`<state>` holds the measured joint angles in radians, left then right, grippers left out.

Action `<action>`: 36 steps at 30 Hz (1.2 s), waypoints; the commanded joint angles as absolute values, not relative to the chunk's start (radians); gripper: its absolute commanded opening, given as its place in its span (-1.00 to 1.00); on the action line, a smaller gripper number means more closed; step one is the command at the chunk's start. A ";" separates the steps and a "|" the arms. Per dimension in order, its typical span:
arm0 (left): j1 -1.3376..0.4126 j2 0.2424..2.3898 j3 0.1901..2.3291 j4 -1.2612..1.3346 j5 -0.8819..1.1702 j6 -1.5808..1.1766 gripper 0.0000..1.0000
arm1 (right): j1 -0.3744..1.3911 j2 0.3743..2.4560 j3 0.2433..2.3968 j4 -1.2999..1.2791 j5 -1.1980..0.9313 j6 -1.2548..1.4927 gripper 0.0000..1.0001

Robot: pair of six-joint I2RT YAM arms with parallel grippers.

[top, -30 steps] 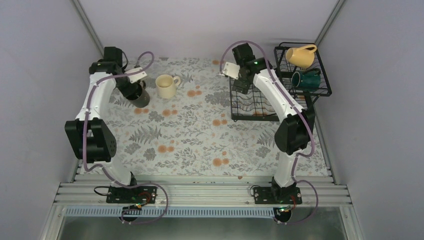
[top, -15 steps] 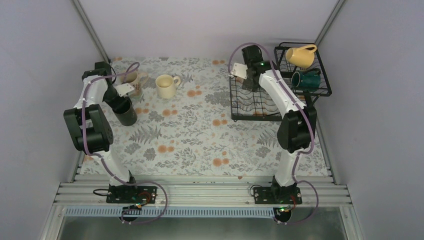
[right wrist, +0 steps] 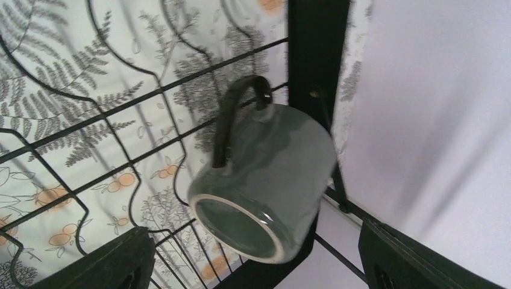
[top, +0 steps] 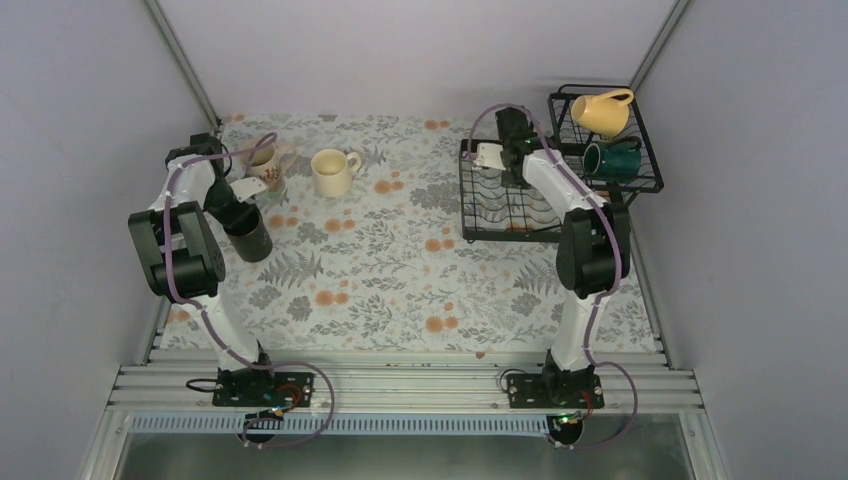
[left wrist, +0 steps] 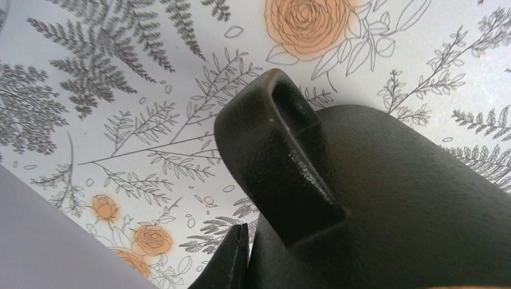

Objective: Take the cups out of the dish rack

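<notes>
The grey-green mug (right wrist: 268, 180) lies on its side on the wires of the dish rack (top: 466, 200), close to one edge of the low slotted part. Its base is turned toward the bottom of the right wrist view and its handle is uppermost. The right gripper (right wrist: 253, 247) hangs over it with its pincer spread wide, one finger at the lower left of that view and one at the lower right. The mug sits between them, clear of both.

From overhead, that arm runs up the right side of the frame to the back of the rack. Just right of it, in the raised basket (top: 645, 130) at the upper right, a yellow mug (top: 603, 112) lies tipped over, with a teal mug (top: 610, 160) right below it.

Across the flowered tablecloth (top: 400, 270), at the left of the frame, the left gripper (top: 238, 210) is clamped tight on the black mug (top: 252, 238). Its wrist view is filled by the mug's dark wall and handle, with one finger showing as a sliver at the bottom edge. I cannot tell whether the mug's base touches the cloth.

Above it, at the upper left, a printed cream mug (top: 265, 165) stands by the left arm. A plain cream mug (top: 333, 172) stands just to its right, mouth up.
</notes>
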<state>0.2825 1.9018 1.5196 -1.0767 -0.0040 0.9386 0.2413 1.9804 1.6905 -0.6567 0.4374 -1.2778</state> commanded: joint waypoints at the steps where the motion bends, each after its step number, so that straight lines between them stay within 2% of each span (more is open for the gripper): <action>1: 0.294 1.889 1.494 -1.067 -0.036 0.958 -0.95 | 0.246 1.985 1.572 -0.507 0.500 -1.387 0.73; 8: 0.299 1.912 1.504 -1.066 -0.052 0.952 -0.95 | 0.246 2.024 1.498 -0.370 0.532 -1.425 0.40; 14: 0.299 1.933 1.521 -1.073 -0.062 0.941 -0.95 | 0.246 2.083 1.493 -0.268 0.538 -1.442 0.27; 29: 0.299 1.971 1.586 -1.106 -0.061 0.920 -0.95 | 0.246 2.224 1.535 -0.089 0.584 -1.513 0.22; 36: 0.298 1.975 1.589 -1.115 -0.047 0.924 -0.63 | 0.246 2.244 1.556 -0.062 0.603 -1.529 0.11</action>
